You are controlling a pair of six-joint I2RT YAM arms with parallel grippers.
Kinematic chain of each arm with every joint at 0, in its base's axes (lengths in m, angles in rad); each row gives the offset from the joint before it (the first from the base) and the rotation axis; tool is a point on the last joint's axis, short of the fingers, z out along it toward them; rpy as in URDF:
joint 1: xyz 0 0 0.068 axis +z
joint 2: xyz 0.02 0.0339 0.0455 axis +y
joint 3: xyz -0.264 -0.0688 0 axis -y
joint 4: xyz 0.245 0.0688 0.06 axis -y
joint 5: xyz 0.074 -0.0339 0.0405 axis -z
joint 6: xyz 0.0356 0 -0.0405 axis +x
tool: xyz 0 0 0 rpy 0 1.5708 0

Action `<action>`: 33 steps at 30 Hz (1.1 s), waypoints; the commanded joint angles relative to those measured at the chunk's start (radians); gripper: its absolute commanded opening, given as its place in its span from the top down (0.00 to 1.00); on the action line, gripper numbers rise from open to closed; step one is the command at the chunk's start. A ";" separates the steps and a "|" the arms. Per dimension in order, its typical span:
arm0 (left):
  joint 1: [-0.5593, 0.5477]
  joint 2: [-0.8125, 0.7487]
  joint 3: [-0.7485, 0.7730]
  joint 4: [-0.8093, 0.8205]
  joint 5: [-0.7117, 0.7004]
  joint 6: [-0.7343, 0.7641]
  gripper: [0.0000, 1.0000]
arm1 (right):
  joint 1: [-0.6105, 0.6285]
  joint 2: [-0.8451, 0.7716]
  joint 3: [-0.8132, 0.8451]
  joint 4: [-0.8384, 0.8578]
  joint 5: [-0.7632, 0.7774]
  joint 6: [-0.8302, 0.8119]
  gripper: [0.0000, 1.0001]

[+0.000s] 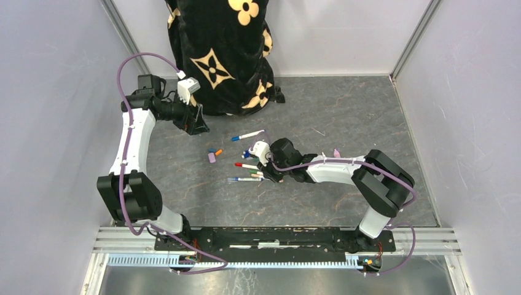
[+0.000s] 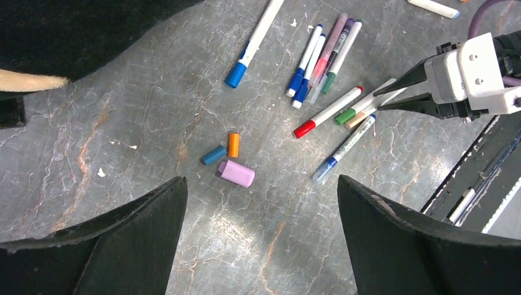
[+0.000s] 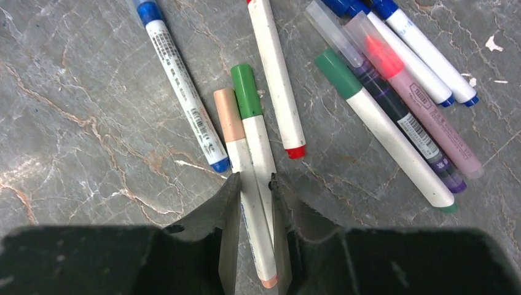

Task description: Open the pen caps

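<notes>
Several pens lie in a loose pile mid-table (image 1: 249, 165). My right gripper (image 3: 254, 184) is low on the table, shut around the white barrels of the peach-capped pen (image 3: 228, 117) and the green-capped pen (image 3: 247, 92), which lie side by side. It also shows in the left wrist view (image 2: 378, 100) and the top view (image 1: 265, 175). Three loose caps, pink (image 2: 236, 173), orange (image 2: 233, 145) and blue (image 2: 214, 155), lie left of the pile. My left gripper (image 2: 262, 203) is open and empty, held high at the back left (image 1: 195, 120).
A black cloth with cream flowers (image 1: 221, 49) lies at the back by the left gripper. One blue-capped pen (image 2: 252, 43) lies apart at the back of the pile. A small pink cap (image 1: 336, 152) lies just behind the right arm. Grey walls enclose the table.
</notes>
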 commanded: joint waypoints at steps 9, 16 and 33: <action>-0.004 0.003 0.032 -0.065 0.077 0.072 0.03 | -0.074 -0.019 0.032 -0.047 -0.068 -0.004 0.77; -0.004 0.001 0.043 -0.077 0.092 0.087 0.03 | -0.109 -0.002 0.045 -0.084 -0.117 -0.016 0.78; -0.005 0.004 0.043 -0.135 0.121 0.146 0.03 | -0.111 0.089 0.030 -0.132 -0.112 -0.066 0.59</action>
